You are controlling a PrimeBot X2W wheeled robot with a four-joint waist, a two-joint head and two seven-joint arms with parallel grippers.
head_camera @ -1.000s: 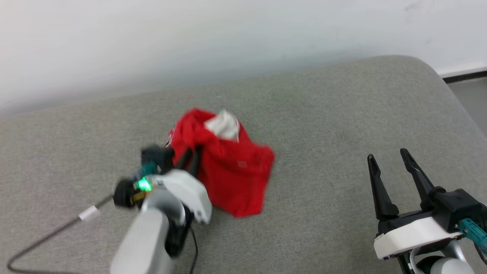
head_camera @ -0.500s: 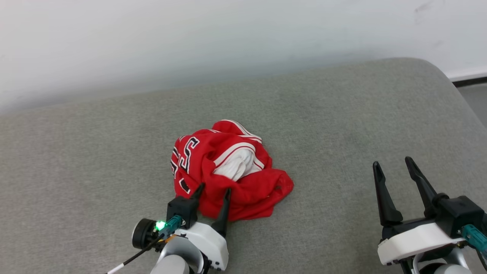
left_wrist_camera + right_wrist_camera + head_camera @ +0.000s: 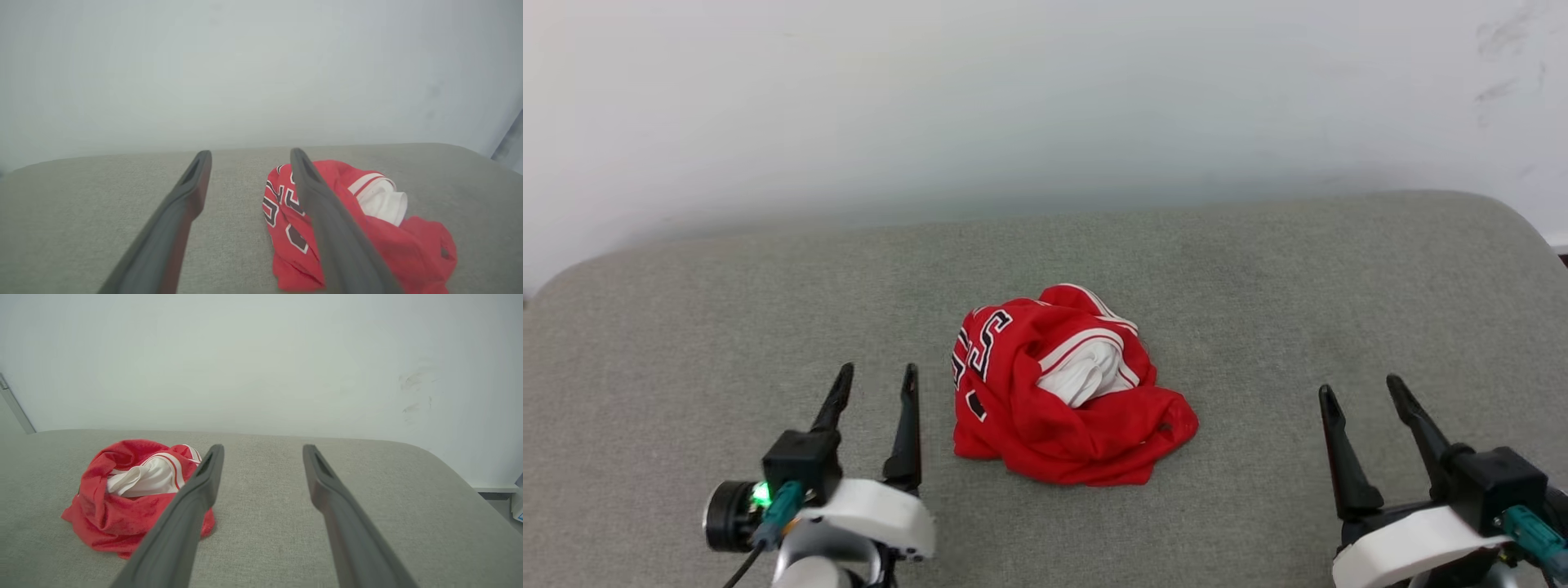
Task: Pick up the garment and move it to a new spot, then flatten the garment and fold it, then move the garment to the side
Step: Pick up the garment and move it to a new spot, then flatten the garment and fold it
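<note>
With the left gripper (image 3: 877, 371) and right gripper (image 3: 1361, 387) at the frame's bottom corners, fingers spread, each should pinch an opposite edge of the crumpled central garment (image 3: 1070, 408) and pull outward.

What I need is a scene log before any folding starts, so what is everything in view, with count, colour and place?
garment: one, red with white-striped trim, black white-outlined numerals and white lining showing; crumpled in a heap at the middle of the padded surface, not flattened.
padded surface: one, grey fabric with rounded corners; under the garment, running across the head view.
wall: one, pale, with faint scuff marks at the right; behind the padded surface.
left gripper: one, dark fingers on a white body, open; lower left, beside the garment and apart from it.
right gripper: one, dark fingers on a white body, open; lower right, well clear of the garment.
</note>
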